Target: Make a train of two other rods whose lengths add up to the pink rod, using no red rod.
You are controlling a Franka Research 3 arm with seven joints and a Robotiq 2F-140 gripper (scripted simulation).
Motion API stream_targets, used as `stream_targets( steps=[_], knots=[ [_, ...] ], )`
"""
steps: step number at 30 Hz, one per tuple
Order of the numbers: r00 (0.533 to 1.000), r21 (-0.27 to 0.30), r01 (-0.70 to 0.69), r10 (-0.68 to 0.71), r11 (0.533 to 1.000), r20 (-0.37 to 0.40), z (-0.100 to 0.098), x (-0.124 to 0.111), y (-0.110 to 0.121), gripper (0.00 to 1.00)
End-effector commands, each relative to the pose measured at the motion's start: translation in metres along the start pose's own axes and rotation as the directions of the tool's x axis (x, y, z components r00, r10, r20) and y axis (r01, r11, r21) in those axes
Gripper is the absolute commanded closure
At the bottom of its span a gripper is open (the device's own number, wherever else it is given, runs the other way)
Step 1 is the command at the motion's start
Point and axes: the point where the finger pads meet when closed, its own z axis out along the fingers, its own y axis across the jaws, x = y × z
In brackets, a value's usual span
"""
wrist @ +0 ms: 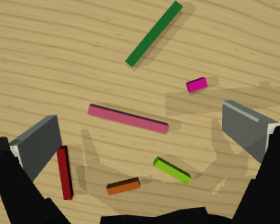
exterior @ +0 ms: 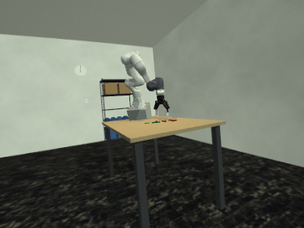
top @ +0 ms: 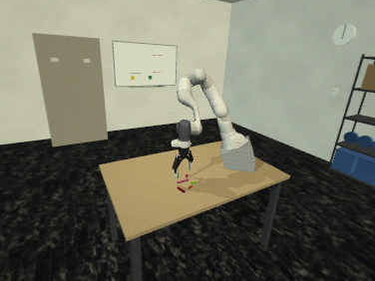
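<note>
The gripper (top: 183, 171) (exterior: 162, 114) (wrist: 141, 122) stands wide open above the rods, nothing between its fingers. Below and between the fingers in the wrist view lie the short orange square-edged rod (top: 189, 186) (wrist: 123, 186) and the slightly longer lime square-edged rod (top: 194, 182) (wrist: 172, 170) — four and five, the sum that matches pink. They are apart and angled differently, so no train yet.

Both look light and stiff, perhaps smooth plastic or painted wood; neither should crush, but a thin one could skid or twist if nudged. I'd take each across its narrow width at mid-length, fingers low, minding the neighbours.

Also between the fingers' span is the long pink rod (top: 183, 181) (wrist: 128, 119); the dark red rod (top: 181, 189) (wrist: 65, 173) sits beside the finger at the wrist view's left. Farther out lie the small magenta block (top: 187, 175) (wrist: 197, 84) and the long green rod (wrist: 154, 34).

Beneath is a pale wood-grained table (top: 125, 199) (exterior: 182, 130), flat and shadowed by the arm; beyond are dark mottled flooring, pale walls and a black-framed shelf unit (top: 369, 58) (exterior: 115, 80).
</note>
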Motion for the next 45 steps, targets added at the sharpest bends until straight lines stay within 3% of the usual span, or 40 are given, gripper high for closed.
stream_targets(
  steps=[1, 6, 23, 38, 40, 41, 45],
  knots=[
    [0.986, -0.018, 0.166, -0.165, 0.986, 0.008, 0.001, -0.001, -0.001, 0.00],
    [0.977, -0.017, 0.215, -0.215, 0.976, 0.009, 0.001, -0.004, -0.002, 0.00],
    [0.878, -0.010, 0.478, -0.478, 0.878, 0.009, -0.001, -0.021, -0.012, 0.00],
    [0.711, -0.003, 0.703, -0.703, 0.711, 0.005, -0.003, -0.038, -0.021, 0.00],
    [0.711, -0.003, 0.703, -0.703, 0.711, 0.005, -0.003, -0.038, -0.021, 0.00],
    [0.678, -0.002, 0.735, -0.735, 0.678, 0.004, -0.003, -0.040, -0.023, 0.00],
    [0.629, 0.000, 0.778, -0.778, 0.629, 0.002, -0.004, -0.044, -0.025, 0.00]
  ],
)
